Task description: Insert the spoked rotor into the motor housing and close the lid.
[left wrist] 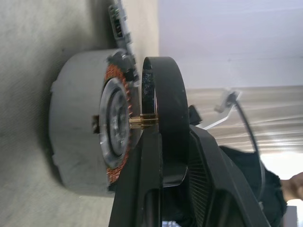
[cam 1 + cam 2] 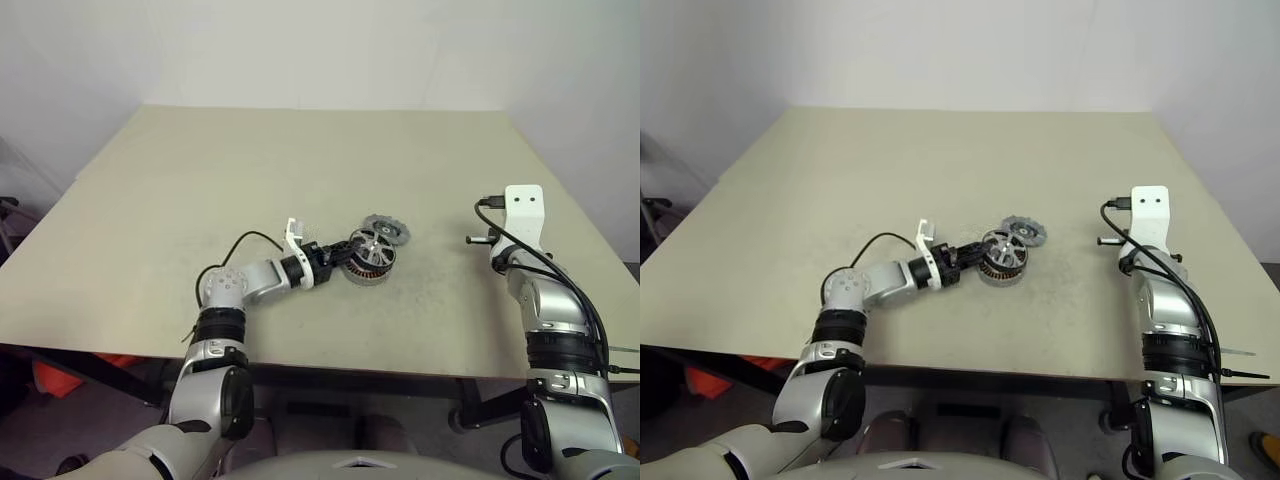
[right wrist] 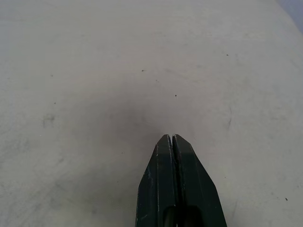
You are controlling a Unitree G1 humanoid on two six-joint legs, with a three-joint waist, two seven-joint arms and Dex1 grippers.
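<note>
Near the middle of the table (image 2: 150,200), the housing (image 2: 365,268) sits with the spoked rotor (image 2: 372,245) at its top, held just above it. The left gripper (image 2: 338,256) is clamped on the rotor. The lid (image 2: 386,229) lies just beyond. The right gripper (image 3: 172,142), fingers pressed together, hovers over bare table.

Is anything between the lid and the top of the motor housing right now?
Yes: the left hand reaches across the top of the motor housing, at the spoked rotor there. The lid lies just beside it.
</note>
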